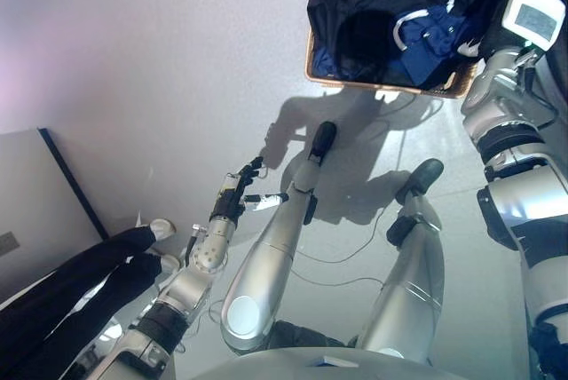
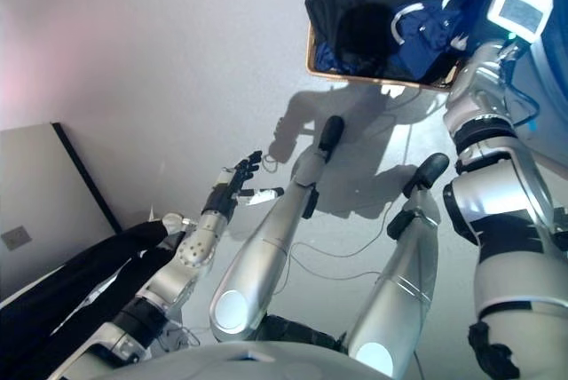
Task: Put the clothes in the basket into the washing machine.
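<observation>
So we're at the very start of the grab here, I'd say. The basket [image 1: 461, 87] sits on the floor at the far right, stuffed with dark blue clothes [image 1: 426, 29], nothing pulled out yet as far as I can see. The right arm reaches out to the basket's right edge, but the right hand itself is tucked behind the wrist and the cloth, so I can't tell whether it has hold of anything. The left hand [image 2: 238, 183] hangs out on the near left over bare floor, fingers spread and empty. No washing machine clearly in sight. Next it needs a firm grip on a garment, then a lift clear of the rim. A person's legs [image 1: 80, 282] are at the near left.
</observation>
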You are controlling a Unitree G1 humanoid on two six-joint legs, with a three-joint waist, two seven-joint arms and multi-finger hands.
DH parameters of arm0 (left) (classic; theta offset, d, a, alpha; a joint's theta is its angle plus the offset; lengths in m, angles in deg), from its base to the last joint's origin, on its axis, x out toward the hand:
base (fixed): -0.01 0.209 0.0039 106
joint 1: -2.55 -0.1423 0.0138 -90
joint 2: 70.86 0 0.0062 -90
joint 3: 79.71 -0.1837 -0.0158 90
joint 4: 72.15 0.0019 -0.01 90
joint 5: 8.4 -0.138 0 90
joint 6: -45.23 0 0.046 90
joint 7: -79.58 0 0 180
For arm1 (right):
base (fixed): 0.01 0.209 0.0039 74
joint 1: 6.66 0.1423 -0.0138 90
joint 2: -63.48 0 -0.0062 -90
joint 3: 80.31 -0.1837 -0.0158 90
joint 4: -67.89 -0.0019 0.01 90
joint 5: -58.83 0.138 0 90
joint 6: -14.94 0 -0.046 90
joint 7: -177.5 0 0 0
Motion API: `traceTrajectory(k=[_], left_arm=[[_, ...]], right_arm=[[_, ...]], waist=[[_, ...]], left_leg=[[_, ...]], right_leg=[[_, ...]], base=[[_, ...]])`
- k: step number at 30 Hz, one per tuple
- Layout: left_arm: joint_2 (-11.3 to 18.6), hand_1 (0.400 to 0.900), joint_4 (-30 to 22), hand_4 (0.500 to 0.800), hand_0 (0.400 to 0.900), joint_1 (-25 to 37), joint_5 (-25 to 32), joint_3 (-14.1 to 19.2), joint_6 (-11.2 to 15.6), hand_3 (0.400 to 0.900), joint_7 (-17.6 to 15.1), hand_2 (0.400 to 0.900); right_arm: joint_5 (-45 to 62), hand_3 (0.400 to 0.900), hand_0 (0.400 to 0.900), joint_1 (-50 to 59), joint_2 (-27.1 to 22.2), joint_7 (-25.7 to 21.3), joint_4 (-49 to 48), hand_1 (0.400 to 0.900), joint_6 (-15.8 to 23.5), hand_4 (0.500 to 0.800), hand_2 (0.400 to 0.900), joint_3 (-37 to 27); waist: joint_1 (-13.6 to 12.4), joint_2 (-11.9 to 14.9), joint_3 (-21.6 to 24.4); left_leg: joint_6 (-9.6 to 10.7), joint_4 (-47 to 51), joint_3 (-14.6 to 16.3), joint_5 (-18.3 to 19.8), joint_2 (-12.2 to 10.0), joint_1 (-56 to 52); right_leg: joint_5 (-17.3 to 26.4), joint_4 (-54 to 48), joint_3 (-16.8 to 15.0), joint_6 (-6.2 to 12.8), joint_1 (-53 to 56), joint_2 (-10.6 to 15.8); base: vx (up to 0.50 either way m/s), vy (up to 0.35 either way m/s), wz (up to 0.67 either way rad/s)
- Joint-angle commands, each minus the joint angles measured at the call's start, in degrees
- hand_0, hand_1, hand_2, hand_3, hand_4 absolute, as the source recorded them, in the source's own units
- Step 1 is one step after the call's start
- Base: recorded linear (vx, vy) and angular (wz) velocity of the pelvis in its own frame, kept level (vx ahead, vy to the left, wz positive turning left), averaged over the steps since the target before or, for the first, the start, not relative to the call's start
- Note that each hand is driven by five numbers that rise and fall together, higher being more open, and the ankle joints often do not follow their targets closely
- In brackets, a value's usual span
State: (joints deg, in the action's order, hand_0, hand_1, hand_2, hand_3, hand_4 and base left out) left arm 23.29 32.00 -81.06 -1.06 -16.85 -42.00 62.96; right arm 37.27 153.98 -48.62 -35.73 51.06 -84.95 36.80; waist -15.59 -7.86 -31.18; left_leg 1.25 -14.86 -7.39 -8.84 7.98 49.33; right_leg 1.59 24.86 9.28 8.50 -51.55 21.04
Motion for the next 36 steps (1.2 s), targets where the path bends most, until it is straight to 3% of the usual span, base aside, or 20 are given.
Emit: traceTrajectory(k=[1, 8, 9, 11, 12, 13, 19, 24, 29, 30, 33, 34, 35, 36], left_arm=[[1.55, 0.900, -3.79, 0.800, 0.900, -2.82, 1.28, -1.38, 2.08, 0.900, -2.04, 0.900], [0.42, 0.900, -4.74, 0.800, 0.900, -3.01, 1.37, -1.31, 2.59, 0.900, -3.01, 0.900], [0.31, 0.900, -5.25, 0.800, 0.900, -2.91, 1.58, -1.26, 2.64, 0.900, -3.19, 0.900], [0.18, 0.900, -5.36, 0.800, 0.900, -2.79, 1.52, -1.34, 2.56, 0.900, -3.31, 0.900], [0.15, 0.900, -5.46, 0.800, 0.900, -2.54, 1.43, -1.41, 2.57, 0.900, -3.49, 0.900], [0.20, 0.900, -5.72, 0.800, 0.900, -2.43, 1.32, -1.31, 2.55, 0.900, -3.54, 0.900], [0.38, 0.900, -6.44, 0.800, 0.900, -2.01, 0.59, -1.40, 2.23, 0.900, -4.14, 0.900], [-0.10, 0.900, -6.33, 0.800, 0.900, -1.32, -0.20, -1.29, 1.42, 0.900, -4.42, 0.900], [-0.36, 0.900, -5.53, 0.800, 0.900, -0.85, -0.35, 0.37, 0.06, 0.900, -4.47, 0.900], [-0.71, 0.900, -5.02, 0.800, 0.900, -0.92, -0.26, 0.72, -0.21, 0.900, -4.43, 0.900], [-0.46, 0.900, -4.01, 0.800, 0.900, -1.12, 0.18, 1.11, -0.63, 0.900, -4.61, 0.900], [-0.65, 0.900, -3.28, 0.800, 0.900, -1.28, 0.94, 1.10, -1.00, 0.900, -4.92, 0.900], [-0.55, 0.900, -3.25, 0.800, 0.900, -1.36, 0.97, 1.11, -0.97, 0.900, -4.92, 0.900], [-0.74, 0.900, -2.45, 0.800, 0.900, -1.21, 1.90, 0.88, -1.26, 0.900, -5.17, 0.900]], right_arm=[[2.95, 0.900, 0.900, 3.88, -9.09, -3.78, -0.98, 0.900, 0.75, 0.800, 0.900, 1.78], [5.38, 0.900, 0.900, 3.61, -10.04, -2.66, 0.15, 0.900, 1.00, 0.800, 0.900, 0.72], [5.53, 0.651, 0.651, 3.35, -10.00, -2.59, 0.47, 0.651, 0.86, 0.651, 0.651, 0.60], [6.24, 0.625, 0.625, 2.97, -9.89, -2.55, 0.68, 0.625, 0.98, 0.635, 0.625, -0.17], [6.39, 0.429, 0.429, 2.56, -10.00, -2.30, 0.93, 0.429, 0.85, 0.518, 0.429, -0.32], [6.47, 0.400, 0.400, 2.34, -10.00, -2.15, 0.98, 0.400, 0.85, 0.500, 0.400, -0.39], [7.16, 0.400, 0.400, 1.70, -10.26, -2.53, 1.57, 0.400, 0.42, 0.500, 0.400, -1.07], [14.01, 0.400, 0.400, 0.64, -9.45, -3.65, 0.51, 0.400, 2.08, 0.500, 0.400, -5.59], [30.44, 0.400, 0.400, -1.78, -6.88, -2.95, -6.64, 0.400, 8.69, 0.500, 0.400, -14.16], [37.82, 0.400, 0.400, -2.71, -5.12, -2.20, -9.82, 0.400, 11.87, 0.500, 0.400, -17.60], [44.70, 0.400, 0.400, -3.72, -3.04, -3.86, -13.87, 0.400, 14.58, 0.500, 0.400, -21.06], [52.24, 0.400, 0.400, -4.06, -0.14, -4.22, -18.14, 0.400, 18.84, 0.500, 0.400, -23.71], [52.22, 0.400, 0.400, -4.26, 0.01, -4.36, -18.34, 0.400, 18.81, 0.500, 0.400, -23.79], [59.94, 0.400, 0.400, -4.17, 3.43, -4.58, -22.50, 0.400, 23.80, 0.500, 0.400, -26.92]], waist=[[-0.24, -8.21, 1.38], [-0.05, -9.66, 1.38], [0.05, -9.73, 1.38], [0.16, -9.78, 1.38], [0.18, -9.94, 1.38], [0.30, -10.02, 1.38], [0.90, -10.19, 1.38], [2.20, -9.66, 1.38], [3.81, -8.24, 1.38], [4.46, -7.74, 1.38], [5.13, -6.51, 1.38], [6.16, -5.61, 1.38], [6.08, -5.48, 1.38], [7.06, -4.79, 1.38]], left_leg=[[-0.78, -8.28, 1.16, 9.68, 1.81, 3.81], [-0.92, -8.17, 1.15, 8.77, 2.86, 6.63], [-0.96, -8.06, 1.24, 8.69, 2.99, 6.79], [-0.99, -7.98, 1.12, 8.58, 3.03, 6.96], [-0.90, -7.78, 1.09, 8.40, 3.12, 7.02], [-0.79, -7.60, 1.10, 8.27, 3.10, 6.99], [-0.37, -6.57, 1.14, 7.68, 2.88, 7.01], [-0.11, -6.22, 1.64, 7.73, 2.22, 6.63], [-0.05, -5.78, 2.47, 6.36, 1.47, 6.65], [-0.01, -5.74, 2.64, 6.57, 1.22, 6.41], [0.17, -5.34, 3.40, 6.67, 0.51, 5.61], [0.40, -4.87, 3.90, 6.86, -0.07, 4.80], [0.41, -4.75, 3.97, 6.84, -0.15, 4.64], [0.64, -4.05, 4.64, 6.97, -0.78, 3.74]], right_leg=[[-2.13, 3.44, -1.48, 1.81, -1.81, -0.47], [-2.19, 5.25, -2.73, 1.83, -5.47, 0.70], [-2.25, 5.37, -2.81, 1.79, -5.68, 0.70], [-2.21, 5.17, -2.95, 1.72, -5.78, 0.76], [-2.16, 4.97, -2.96, 1.68, -5.91, 0.76], [-2.12, 4.81, -3.03, 1.68, -5.96, 0.74], [-1.70, 3.89, -3.23, 1.67, -6.05, 0.67], [-0.75, 1.75, -4.13, 1.55, -5.63, -0.42], [1.26, -0.36, -3.95, 0.88, -5.46, -1.23], [1.40, -0.96, -4.16, 0.81, -5.17, -1.59], [2.08, -2.45, -4.35, 0.80, -4.48, -2.21], [2.37, -3.99, -4.48, 0.81, -3.61, -2.96], [2.48, -4.22, -4.52, 0.80, -3.44, -3.05], [2.84, -5.69, -4.71, 0.89, -2.63, -3.82]], base=[[-0.01, 0.049, 0.14], [-0.01, 0.033, 0.10], [-0.01, 0.015, 0.04], [-0.01, -0.004, 0.03], [-0.02, -0.005, 0.05], [-0.02, -0.005, 0.04], [0.00, 0.000, -0.01], [0.00, -0.015, -0.07], [-0.05, 0.003, -0.13], [0.02, -0.006, -0.18], [0.02, -0.009, -0.34], [0.02, -0.001, -0.29], [0.04, -0.004, -0.52], [0.04, -0.016, -0.43]])
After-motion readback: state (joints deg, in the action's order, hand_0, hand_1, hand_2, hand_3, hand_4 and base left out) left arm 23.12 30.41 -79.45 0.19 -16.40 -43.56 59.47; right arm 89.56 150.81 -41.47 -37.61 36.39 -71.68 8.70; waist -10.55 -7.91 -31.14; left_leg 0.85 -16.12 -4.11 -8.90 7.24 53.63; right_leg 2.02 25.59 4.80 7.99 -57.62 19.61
